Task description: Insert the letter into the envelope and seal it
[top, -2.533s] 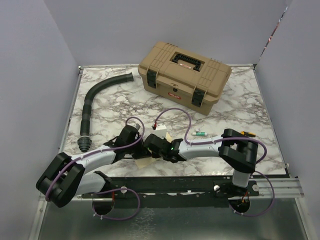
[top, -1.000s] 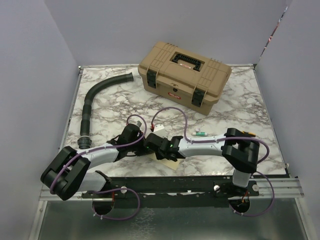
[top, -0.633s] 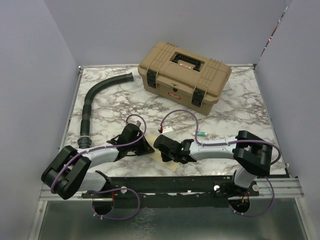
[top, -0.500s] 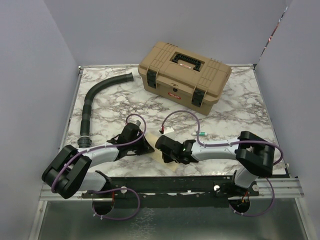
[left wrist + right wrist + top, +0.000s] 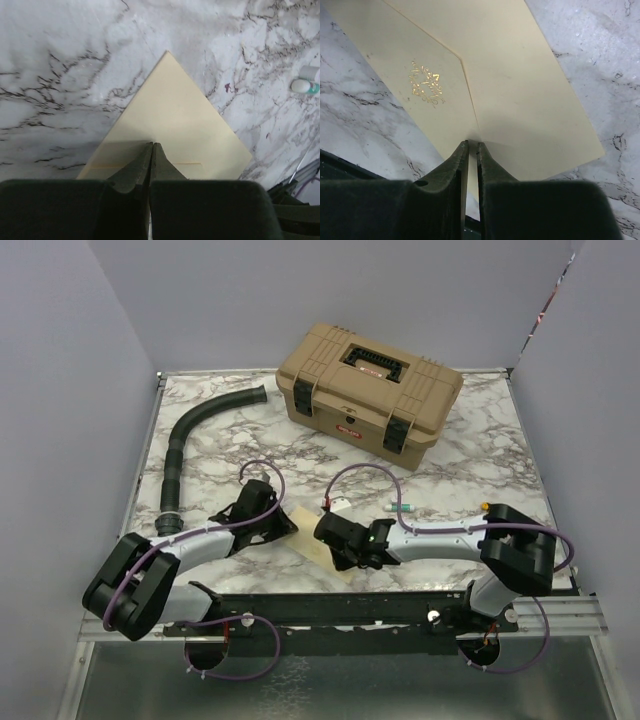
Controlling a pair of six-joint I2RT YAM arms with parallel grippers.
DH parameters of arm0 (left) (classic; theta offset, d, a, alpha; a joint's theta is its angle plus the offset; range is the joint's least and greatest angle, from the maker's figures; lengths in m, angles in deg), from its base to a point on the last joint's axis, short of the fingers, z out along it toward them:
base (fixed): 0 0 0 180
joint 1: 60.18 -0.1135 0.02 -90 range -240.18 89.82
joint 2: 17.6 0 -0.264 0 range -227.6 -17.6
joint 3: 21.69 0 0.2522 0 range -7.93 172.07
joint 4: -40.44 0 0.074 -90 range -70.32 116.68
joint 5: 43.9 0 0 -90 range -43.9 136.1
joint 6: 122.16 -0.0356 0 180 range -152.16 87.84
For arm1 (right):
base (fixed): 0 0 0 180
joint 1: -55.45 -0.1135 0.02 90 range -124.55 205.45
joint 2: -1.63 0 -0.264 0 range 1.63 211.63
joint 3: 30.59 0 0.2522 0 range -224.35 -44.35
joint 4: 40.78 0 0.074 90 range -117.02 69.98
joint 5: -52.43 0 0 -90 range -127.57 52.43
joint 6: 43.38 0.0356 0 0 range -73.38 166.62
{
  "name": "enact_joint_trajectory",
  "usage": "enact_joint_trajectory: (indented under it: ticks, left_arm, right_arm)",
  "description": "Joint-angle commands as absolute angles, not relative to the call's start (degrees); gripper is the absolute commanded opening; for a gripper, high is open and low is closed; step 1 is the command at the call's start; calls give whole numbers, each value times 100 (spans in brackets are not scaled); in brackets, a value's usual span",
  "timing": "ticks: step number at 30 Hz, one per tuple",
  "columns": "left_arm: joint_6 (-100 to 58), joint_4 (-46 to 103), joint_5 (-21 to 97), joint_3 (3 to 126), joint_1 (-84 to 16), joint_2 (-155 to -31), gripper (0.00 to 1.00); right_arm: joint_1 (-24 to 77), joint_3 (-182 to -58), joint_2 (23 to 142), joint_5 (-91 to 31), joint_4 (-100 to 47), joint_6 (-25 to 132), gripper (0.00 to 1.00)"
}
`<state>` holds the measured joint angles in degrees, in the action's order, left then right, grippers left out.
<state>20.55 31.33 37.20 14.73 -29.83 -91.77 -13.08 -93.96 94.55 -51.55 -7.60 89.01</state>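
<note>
Left gripper (image 5: 152, 146), jaws fully together, tips on the envelope (image 5: 175, 120). Right gripper (image 5: 472, 144) barely parted at its flap (image 5: 395, 60) tip; grip unclear.

Both arms were hunched low over the marble table (image 5: 490, 455), with the left gripper (image 5: 288, 527) and right gripper (image 5: 323, 531) almost nose to nose. The envelope (image 5: 327, 562) lay flat under and between them. A tan toolbox (image 5: 368, 390) sat well beyond the right gripper, and a black hose (image 5: 190, 435) curled away past the left one.
</note>
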Motion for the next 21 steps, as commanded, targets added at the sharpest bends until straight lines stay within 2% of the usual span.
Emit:
enact_joint_trajectory:
  ticks: [1,11,16,21]
  left_arm:
    - [1439,2146,4852,1520,-3143,-9206,0]
    - [1222,1539,4203,2102,-3141,-8247,0]
    - [1281,1404,3976,1969,-3152,-8128,0]
    - [1516,1403,4229,1650,-3151,-8169,0]
  right_arm:
    - [-1329,-9279,9825,-5054,-74,8851,14]
    - [-1329,-10670,9876,-6074,-42,8710,14]
    - [-1329,-11180,10004,-5957,-384,8232,15]
    - [-1328,-11489,10540,-5663,-603,7837,15]
